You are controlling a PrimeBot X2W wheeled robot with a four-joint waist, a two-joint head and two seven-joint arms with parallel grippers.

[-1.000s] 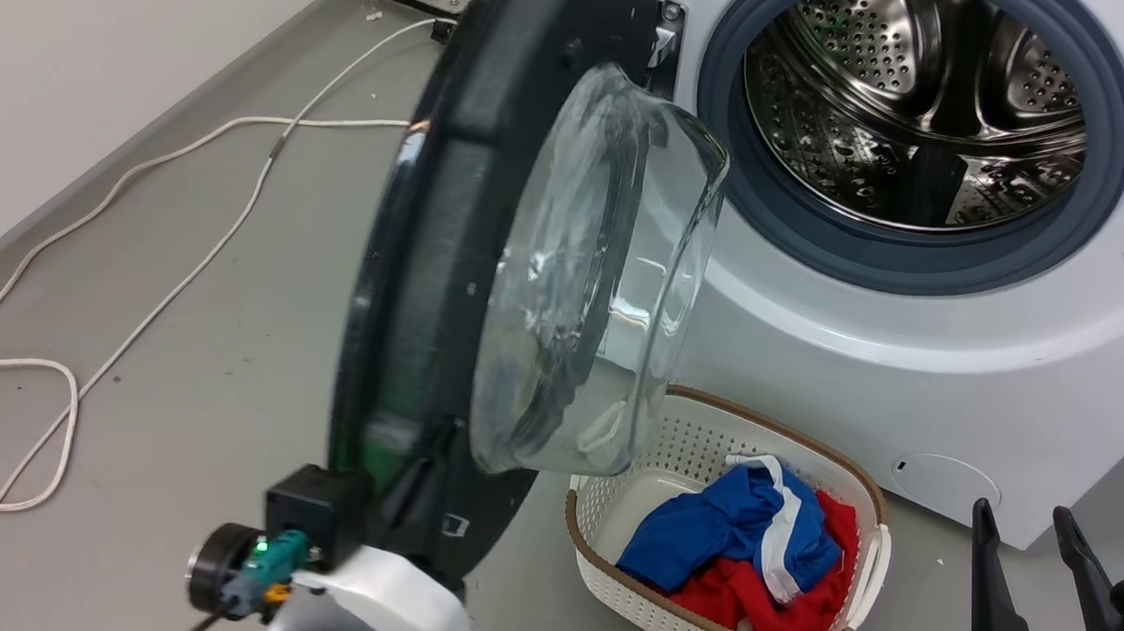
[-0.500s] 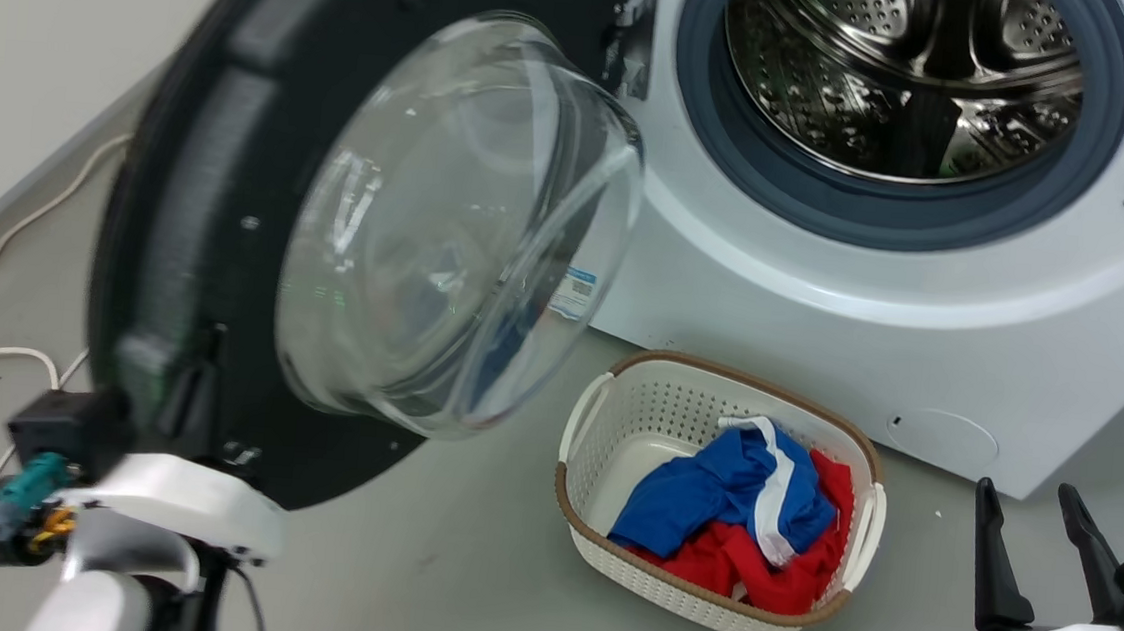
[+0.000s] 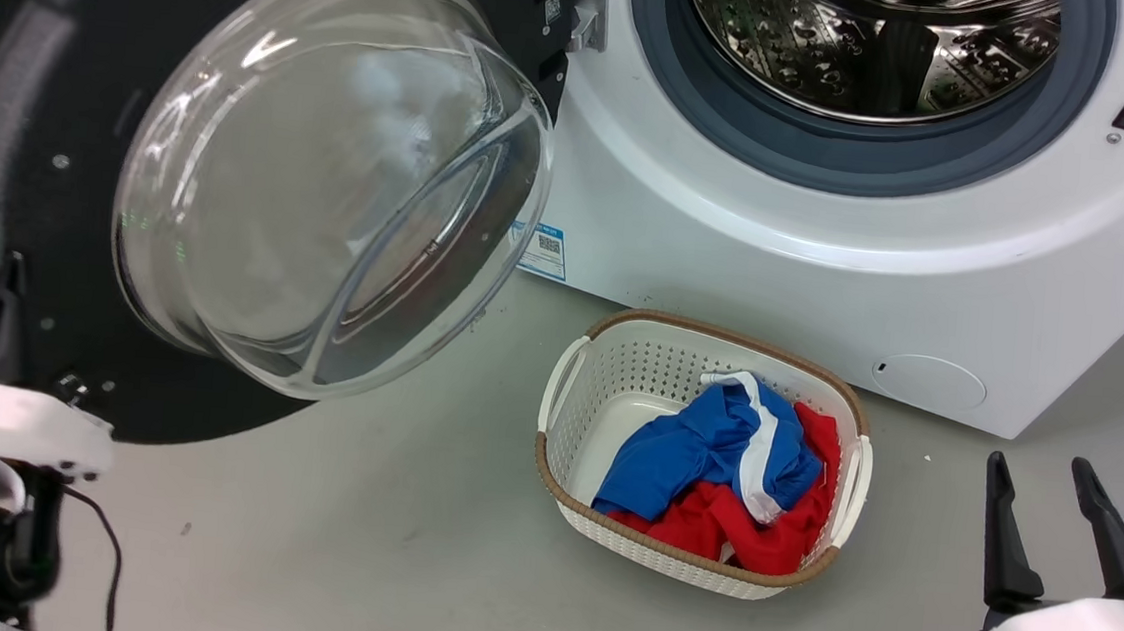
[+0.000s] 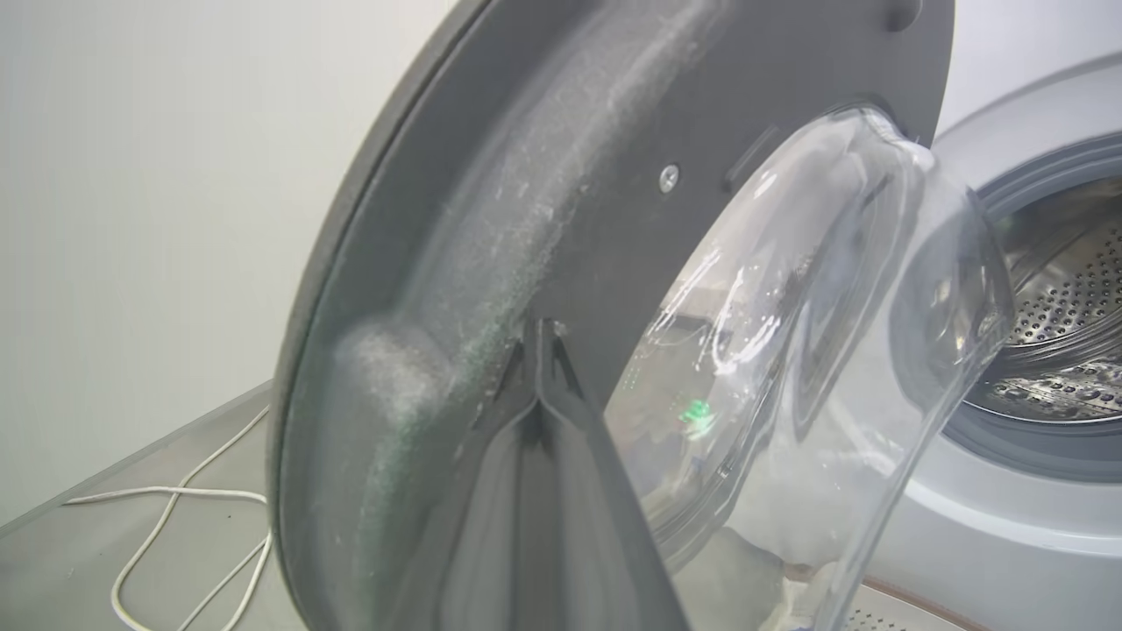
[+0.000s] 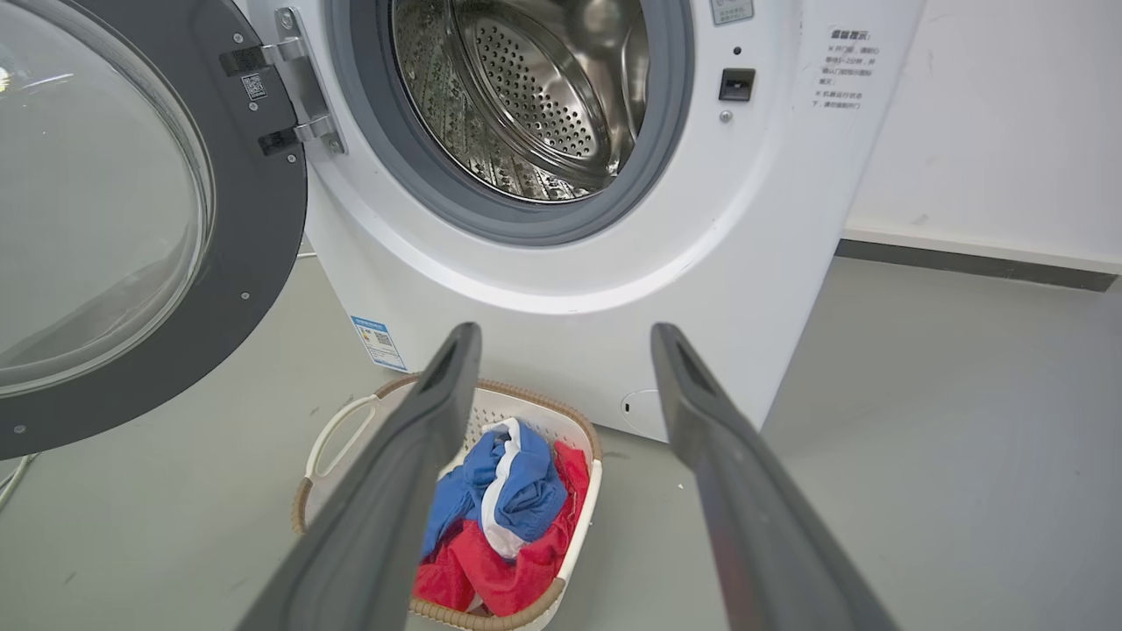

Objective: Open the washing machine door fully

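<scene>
- Our left pincer [image 4: 539, 337] has its two dark fingers drawn together, tips against the inner face of the washing machine door [image 4: 543, 175] near the rim. We cannot tell whether anything is pinched between them.
- In the head view that pincer [image 3: 0, 296] has travelled out to the far left edge along with the door [image 3: 262, 182]. A second ago the door stood nearly edge-on to us, and now its inner face and glass bowl are turned broadly toward us.
- The camera has shifted as well, so part of that change is ours. Still, the door has plainly swung wider on its hinge [image 3: 576, 16]: the blue label [image 3: 548, 244] on the washing machine [image 3: 777, 262] is now uncovered.
- The drum [image 3: 875, 39] mouth stands wholly clear, and the door hangs well away from it.
- We judge the task nearly done. What remains is a short further swing to the hinge's limit, with the wall behind the door to mind.
- Our right pincer [image 3: 1038, 468] hangs wide open and empty, apart from the laundry basket [image 3: 657, 383] of clothes on the floor.
</scene>
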